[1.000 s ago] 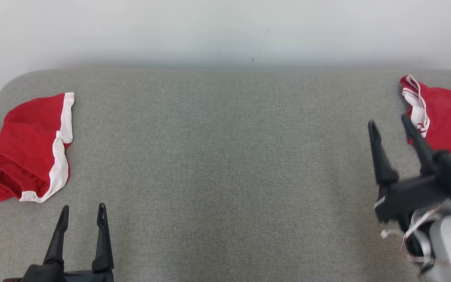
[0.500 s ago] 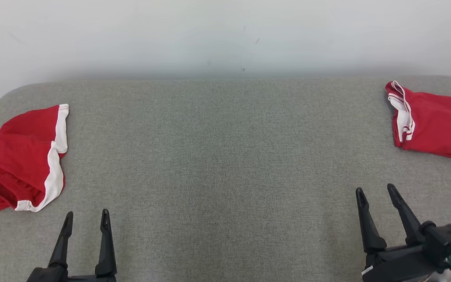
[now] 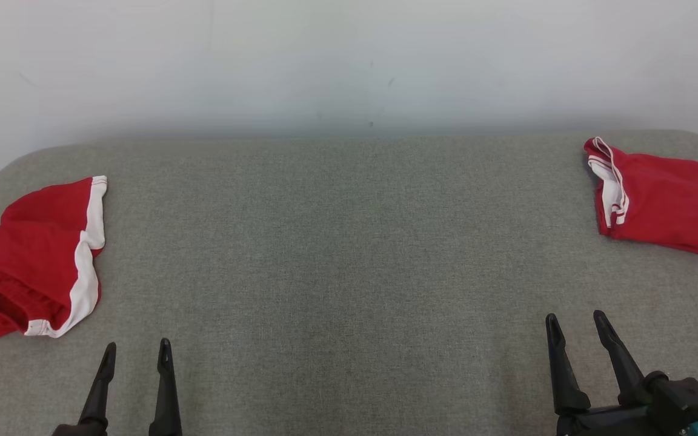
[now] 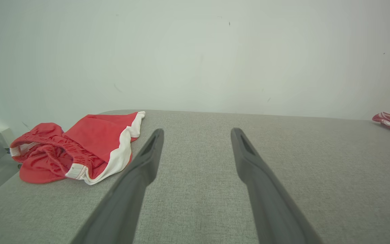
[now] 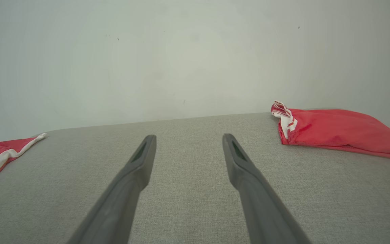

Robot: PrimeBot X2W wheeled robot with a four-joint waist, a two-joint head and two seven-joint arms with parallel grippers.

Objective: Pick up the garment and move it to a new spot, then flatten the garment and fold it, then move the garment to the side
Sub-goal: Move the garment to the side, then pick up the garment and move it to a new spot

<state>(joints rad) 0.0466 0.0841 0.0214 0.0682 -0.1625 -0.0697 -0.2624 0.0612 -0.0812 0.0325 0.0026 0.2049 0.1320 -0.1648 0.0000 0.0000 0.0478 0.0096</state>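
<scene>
Backed away from the folded red garment (image 3: 670, 200), the right gripper (image 3: 574, 317) now sits low and close to the robot, where a second ago its tips were just beside the garment's white-striped end. The head camera has tipped as well, so the whole picture has shifted.

From the head, both pairs of jaws stand spread wide, the left gripper (image 3: 137, 344) low like the right. Between and ahead of them, open grey worktop (image 3: 349, 254) stretches to its far edge against the white wall (image 3: 349, 60), with the far corners rounded. The folded red garment lies ahead and to the right of the right jaws, well apart from them, near the far right corner. Its long axis runs sideways, with the striped end pointing toward the middle and the other end cut off by the picture's edge. Ahead and left of the left jaws sit the crumpled red shorts (image 3: 34, 254), at the worktop's left edge.

From the left wrist, the spread jaws frame open cloth surface. The crumpled red shorts (image 4: 90, 145) bunch ahead-left by the corner, their white band running away from the jaws.

From the right wrist, the jaws gape over open worktop. The folded red garment (image 5: 337, 130) lies flat ahead-right, stretched crosswise, with its striped end toward the jaws' line.
</scene>
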